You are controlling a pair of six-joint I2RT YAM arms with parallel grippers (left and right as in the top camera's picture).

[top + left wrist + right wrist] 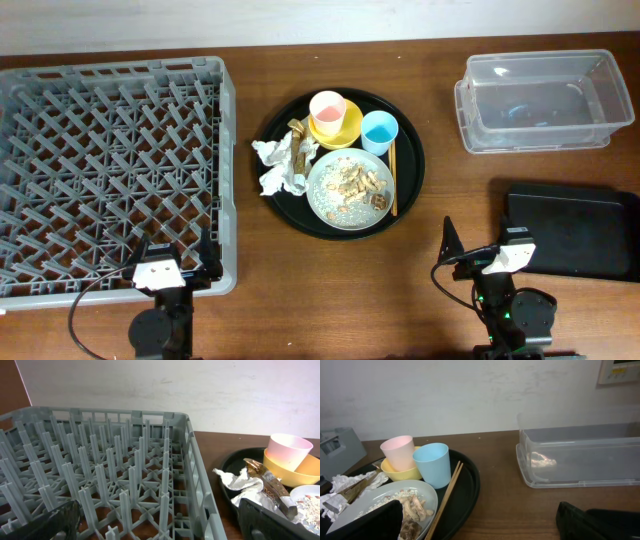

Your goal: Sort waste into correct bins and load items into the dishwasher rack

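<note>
The left pincer (176, 250) hangs over the near right corner of the dishwasher rack (226, 150), its fingers (50, 522) spread wide with nothing between them. The right pincer (478, 248) is just as wide and also holds nothing. It sits above the bare counter (400, 290), just beside the left edge of the flat black container (575, 230). Between the two arms, further back, lies the round black tray (412, 165), just beside the rack's right wall. On the tray's near half rests the pale grey speckled plate (318, 192), strewn with beige-brown food scraps (358, 180). The wooden chopsticks (392, 180) lie along the plate's right edge, between the plate and the tray's rim. Behind the plate the pink cup (327, 107) stands upright inside the yellow bowl (350, 128), and the light-blue cup (379, 131) stands upright just beside the bowl on the right. The crumpled white napkins (278, 170) sit on the tray's left side, against the plate, and the brown-gold wrapper (299, 140) lies between them and the bowl. The clear plastic tub (470, 110) stands at the far right of the counter, behind the black container and apart from it.
</note>
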